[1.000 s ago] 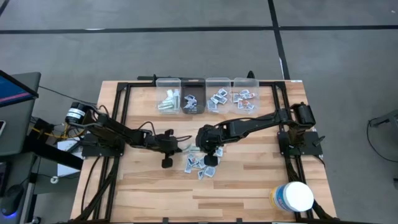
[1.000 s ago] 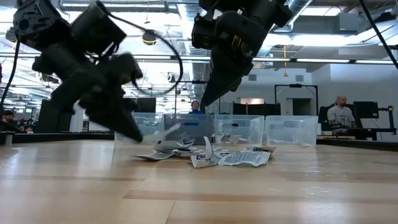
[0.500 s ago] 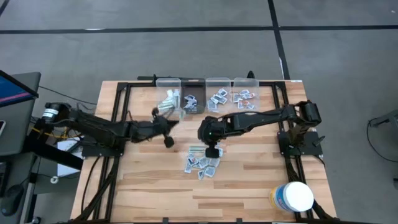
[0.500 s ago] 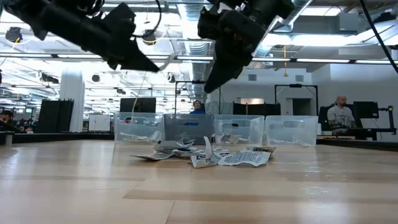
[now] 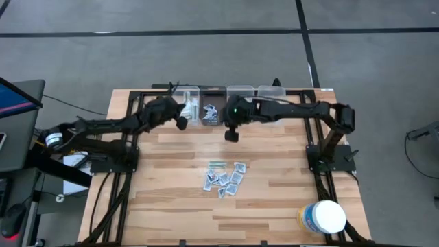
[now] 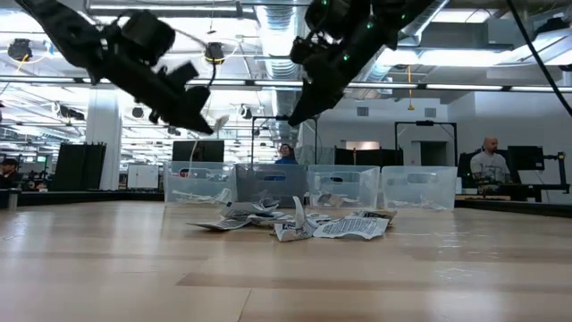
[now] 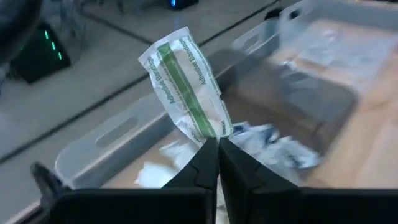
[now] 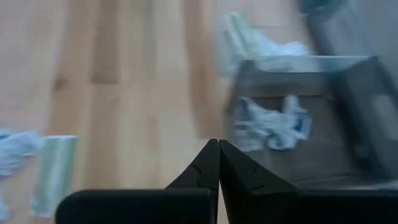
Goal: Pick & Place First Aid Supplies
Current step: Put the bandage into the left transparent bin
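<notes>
Left fingers (image 7: pixel 208 163) pinch a green-striped packet (image 7: pixel 185 87) above the bins (image 7: pixel 118 144); right fingers (image 8: pixel 214 165) closed, empty.

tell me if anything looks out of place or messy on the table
The loose packets lie jumbled mid-table, some crumpled and overlapping, not yet binned. A large white tub sits apart at the near right corner. Nothing looks spilled or broken.

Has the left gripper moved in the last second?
Yes. The left gripper, shut on a green-striped packet, has gone from beside the packet pile up to the bins at the table's far edge.
</notes>
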